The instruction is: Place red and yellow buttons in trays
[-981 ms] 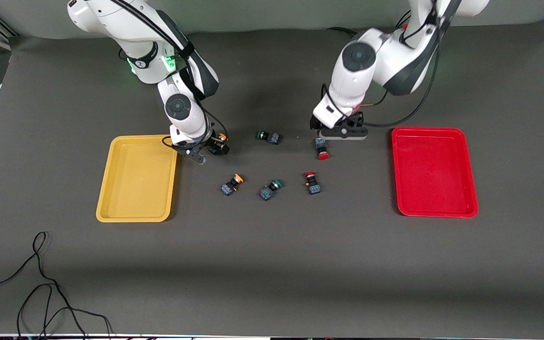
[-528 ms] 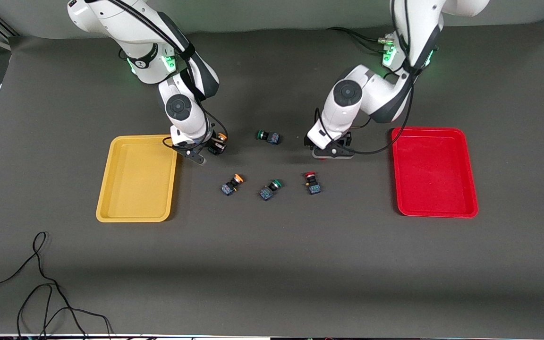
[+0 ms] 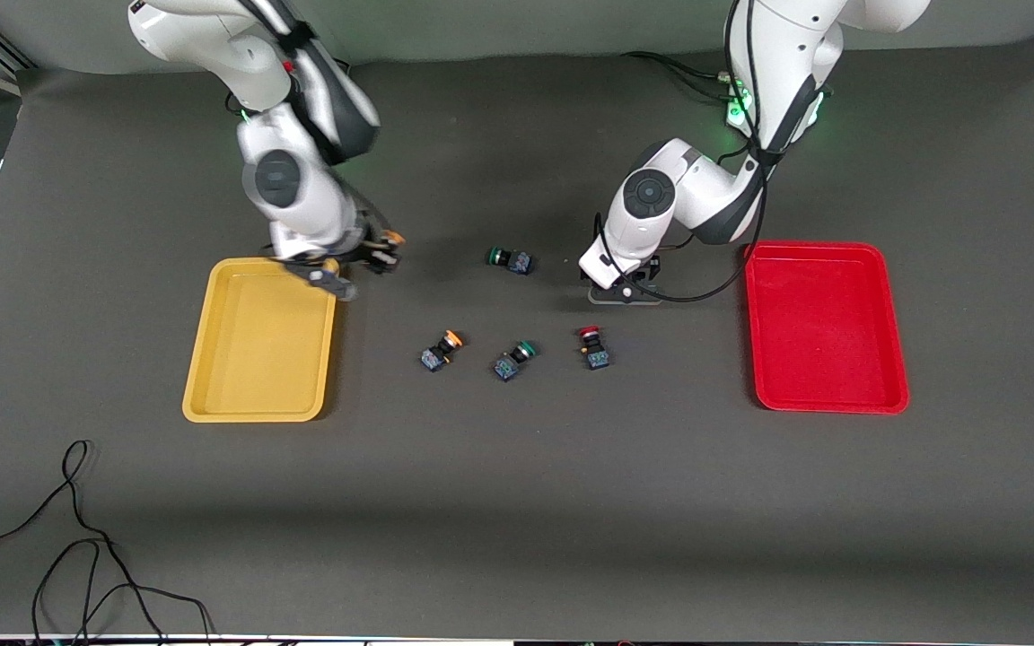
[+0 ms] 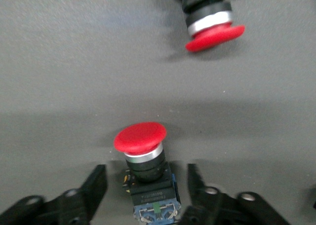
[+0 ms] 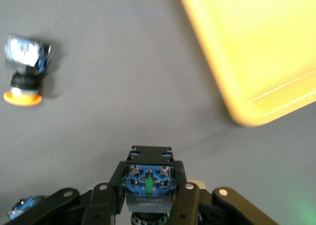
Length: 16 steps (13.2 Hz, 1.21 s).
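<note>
My right gripper point(image 3: 351, 267) is shut on an orange-yellow button point(image 3: 386, 247) and holds it above the mat, just beside a corner of the yellow tray point(image 3: 261, 341). The right wrist view shows the button's blue base point(image 5: 148, 178) between the fingers and the tray point(image 5: 261, 47) close by. My left gripper point(image 3: 625, 292) is down on the mat beside the red tray point(image 3: 827, 327), hiding a red button. In the left wrist view its open fingers point(image 4: 96, 185) stand apart on both sides of that red button point(image 4: 143, 153). A second red button point(image 3: 594, 348) and a second orange-yellow button point(image 3: 442, 350) lie on the mat.
Two green-capped switches lie on the mat, one point(image 3: 513, 359) between the loose orange-yellow and red buttons, one point(image 3: 510, 260) between the two grippers. A black cable point(image 3: 77, 556) loops at the front corner by the right arm's end.
My right gripper has lifted with the orange-yellow button and moved toward the yellow tray. My left gripper has come down over the red button, which showed a second ago.
</note>
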Motion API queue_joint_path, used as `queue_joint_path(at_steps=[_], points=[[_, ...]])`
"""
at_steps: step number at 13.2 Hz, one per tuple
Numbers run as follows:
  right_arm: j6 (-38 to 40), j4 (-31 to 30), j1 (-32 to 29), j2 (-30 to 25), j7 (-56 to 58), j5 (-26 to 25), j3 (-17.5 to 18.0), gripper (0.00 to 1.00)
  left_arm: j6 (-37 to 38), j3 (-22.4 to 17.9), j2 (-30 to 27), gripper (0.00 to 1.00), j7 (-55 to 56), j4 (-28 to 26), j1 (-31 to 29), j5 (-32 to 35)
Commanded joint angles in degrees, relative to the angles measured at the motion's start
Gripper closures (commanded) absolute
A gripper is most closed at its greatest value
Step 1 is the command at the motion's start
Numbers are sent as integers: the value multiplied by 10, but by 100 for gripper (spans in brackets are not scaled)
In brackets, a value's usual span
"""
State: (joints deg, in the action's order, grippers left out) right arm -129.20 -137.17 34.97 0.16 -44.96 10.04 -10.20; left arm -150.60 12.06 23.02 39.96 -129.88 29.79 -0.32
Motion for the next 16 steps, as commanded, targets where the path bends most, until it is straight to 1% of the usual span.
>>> queue_joint_path(at_steps=[1, 2, 3, 4, 5, 7, 8, 9, 10, 12, 13, 14, 15, 16], points=[[46, -12, 1, -39, 155, -4, -118, 100, 8, -11, 4, 64, 21, 14, 10, 8], [49, -14, 1, -36, 201, -4, -157, 100, 9, -11, 3, 69, 28, 17, 9, 8], [46, -15, 1, -25, 244, -5, -193, 100, 16, -12, 0, 72, 33, 24, 8, 8], [37, -15, 1, 2, 289, -4, -221, 100, 48, -12, -3, 73, 34, 41, 7, 8], [10, -16, 0, 24, 324, -3, -238, 100, 110, -14, -13, 73, 32, 71, 5, 8], [-28, -17, -1, 69, 381, 8, -256, 100, 258, -13, -46, 73, 23, 144, -21, -2], [-39, -17, -2, 85, 390, 17, -257, 100, 312, -11, -64, 74, 19, 179, -38, -10], [-42, -17, -5, 99, 398, 32, -257, 100, 340, -12, -87, 75, 5, 189, -49, -21], [-47, -17, -4, 116, 406, 59, -257, 97, 355, -13, -111, 75, -27, 186, -64, -26], [-63, -16, -4, 147, 448, 101, -256, 94, 425, -13, -147, 75, -120, 182, -134, -28], [-65, -16, -4, 150, 466, 117, -257, 87, 450, -14, -162, 75, -175, 181, -181, -28], [-64, -15, -4, 150, 471, 119, -257, 71, 467, -14, -165, 75, -232, 181, -231, -28], [-62, -15, -4, 144, 471, 119, -257, 19, 472, -15, -165, 75, -283, 180, -273, -27], [-59, -13, -4, 140, 467, 120, -257, 0, 465, -15, -163, 75, -319, 176, -305, -22]])
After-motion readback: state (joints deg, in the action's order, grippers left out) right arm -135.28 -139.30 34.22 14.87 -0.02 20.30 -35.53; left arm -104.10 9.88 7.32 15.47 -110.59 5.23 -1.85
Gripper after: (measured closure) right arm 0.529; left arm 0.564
